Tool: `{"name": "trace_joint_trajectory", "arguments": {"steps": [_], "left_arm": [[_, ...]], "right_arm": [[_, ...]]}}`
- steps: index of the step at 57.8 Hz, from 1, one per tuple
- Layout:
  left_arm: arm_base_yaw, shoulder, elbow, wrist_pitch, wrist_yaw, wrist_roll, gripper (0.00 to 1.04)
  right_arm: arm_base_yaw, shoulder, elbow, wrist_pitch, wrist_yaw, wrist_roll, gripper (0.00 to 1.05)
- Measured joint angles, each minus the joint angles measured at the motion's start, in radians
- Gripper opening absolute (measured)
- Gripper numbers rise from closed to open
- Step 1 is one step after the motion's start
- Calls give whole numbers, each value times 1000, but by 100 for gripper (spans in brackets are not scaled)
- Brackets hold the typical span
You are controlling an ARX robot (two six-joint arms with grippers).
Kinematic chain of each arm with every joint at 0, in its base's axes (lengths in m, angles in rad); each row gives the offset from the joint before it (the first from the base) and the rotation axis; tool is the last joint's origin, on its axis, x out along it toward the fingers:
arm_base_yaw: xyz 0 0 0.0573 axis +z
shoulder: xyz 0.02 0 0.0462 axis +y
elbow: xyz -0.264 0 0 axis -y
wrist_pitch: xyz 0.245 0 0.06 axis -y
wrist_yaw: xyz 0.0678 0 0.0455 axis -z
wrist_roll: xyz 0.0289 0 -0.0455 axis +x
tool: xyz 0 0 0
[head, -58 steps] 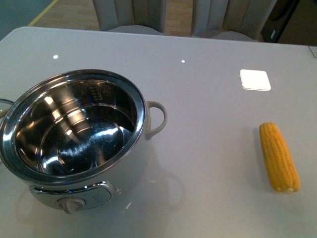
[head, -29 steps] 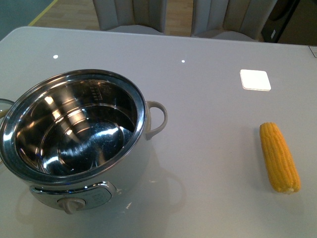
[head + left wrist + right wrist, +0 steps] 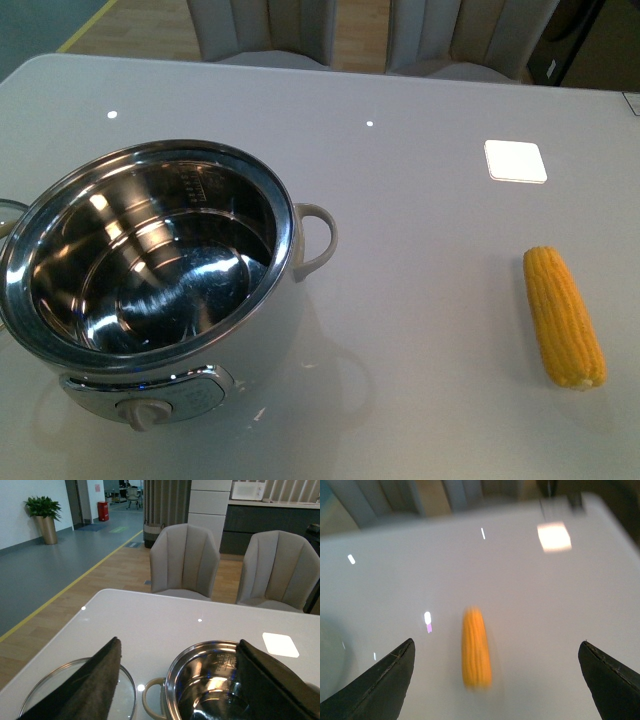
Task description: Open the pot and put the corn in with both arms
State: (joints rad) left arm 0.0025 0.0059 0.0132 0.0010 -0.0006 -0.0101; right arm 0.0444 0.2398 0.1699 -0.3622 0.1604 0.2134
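Note:
The pot (image 3: 150,265) stands open at the table's front left, its steel bowl empty, a white loop handle (image 3: 315,240) on its right and a knob panel (image 3: 150,405) in front. It also shows in the left wrist view (image 3: 215,690). The corn (image 3: 563,316) lies on the table at the right, far from the pot. In the right wrist view the corn (image 3: 476,647) is blurred and lies between the open fingers. My left gripper (image 3: 177,680) is open above the pot's near side. My right gripper (image 3: 497,680) is open above the corn. Neither arm shows in the front view.
A glass lid (image 3: 75,695) lies on the table to the left of the pot; its edge shows in the front view (image 3: 8,212). A white square patch (image 3: 515,160) is on the table at the back right. Two grey chairs (image 3: 185,562) stand behind the table.

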Motion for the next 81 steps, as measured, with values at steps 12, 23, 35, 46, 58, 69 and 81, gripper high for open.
{"name": "trace_joint_trajectory", "arguments": {"steps": [12,23,35,46,58,69,81], "left_arm": [[0,-1,0,0,0,2,98],[0,-1,0,0,0,2,98],[0,-1,0,0,0,2,98],[0,-1,0,0,0,2,98],[0,-1,0,0,0,2,98],[0,-1,0,0,0,2,98],[0,-1,0,0,0,2,98]], "right_arm": [[-37,259,47,-77,-40,200,96],[-55,547,85,167,-95,159,96],[-50,1054,206,534,-120,12,96],[-45,1431,311,729,-126,-116,96],[-45,1723,434,743,-151,-173,96],[-32,1831,532,706,-174,-191,96],[0,1911,612,679,-148,-204,96]]}}
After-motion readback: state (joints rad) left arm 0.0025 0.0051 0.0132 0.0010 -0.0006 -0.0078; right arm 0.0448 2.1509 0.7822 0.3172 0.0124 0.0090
